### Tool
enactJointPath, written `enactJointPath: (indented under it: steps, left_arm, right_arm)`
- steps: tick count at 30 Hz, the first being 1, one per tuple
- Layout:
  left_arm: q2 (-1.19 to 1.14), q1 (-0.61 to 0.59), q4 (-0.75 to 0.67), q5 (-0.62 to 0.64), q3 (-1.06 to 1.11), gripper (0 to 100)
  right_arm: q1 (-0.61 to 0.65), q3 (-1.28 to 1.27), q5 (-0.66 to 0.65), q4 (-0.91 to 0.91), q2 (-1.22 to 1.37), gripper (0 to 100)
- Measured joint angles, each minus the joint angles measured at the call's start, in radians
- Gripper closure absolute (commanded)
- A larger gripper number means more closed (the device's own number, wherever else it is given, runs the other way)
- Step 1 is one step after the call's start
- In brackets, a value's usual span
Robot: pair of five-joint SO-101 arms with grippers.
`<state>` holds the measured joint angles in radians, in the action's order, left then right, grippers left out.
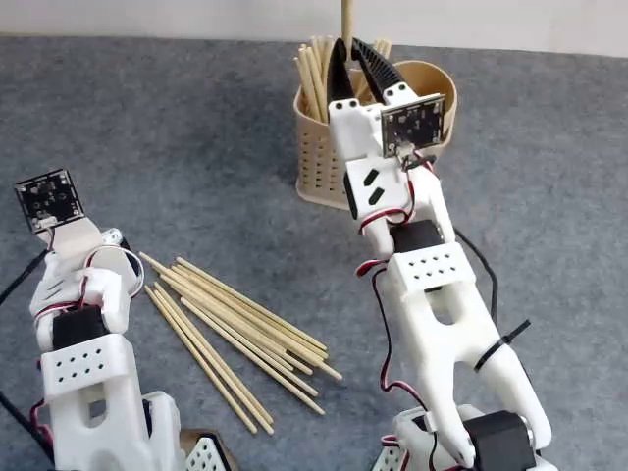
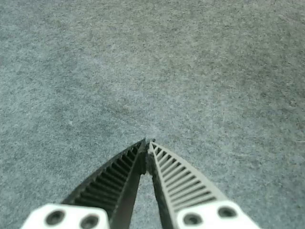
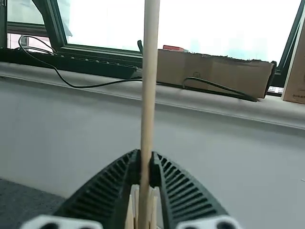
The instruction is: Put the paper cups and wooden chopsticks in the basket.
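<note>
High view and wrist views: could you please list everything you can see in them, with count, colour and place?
basket: one, beige, far side of the table
chopsticks in basket: several, pale wood, standing upright
held chopstick: one, pale wood, upright above the basket
loose chopsticks: a dozen or so, pale wood, lying between the arms
paper cup: one, tan, at the basket, partly hidden
table: one, grey
cardboard boxes: two, brown, on the sill behind
left arm: white, jaws shut over bare table
right arm: white, jaws shut on the held chopstick
</note>
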<state>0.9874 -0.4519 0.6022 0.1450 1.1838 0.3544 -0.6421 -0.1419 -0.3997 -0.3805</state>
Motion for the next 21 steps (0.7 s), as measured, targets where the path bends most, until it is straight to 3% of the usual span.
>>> enactJointPath:
  steps: [16, 21]
  left_arm:
    - [0.000, 0.000, 0.000, 0.000, 0.000, 97]
    - [0.000, 0.000, 0.000, 0.000, 0.000, 97]
  right_arm:
    - [0.000, 0.000, 0.000, -0.002, 0.000, 90.6]
    - [0.000, 0.000, 0.005, -0.002, -0.014, 97.9]
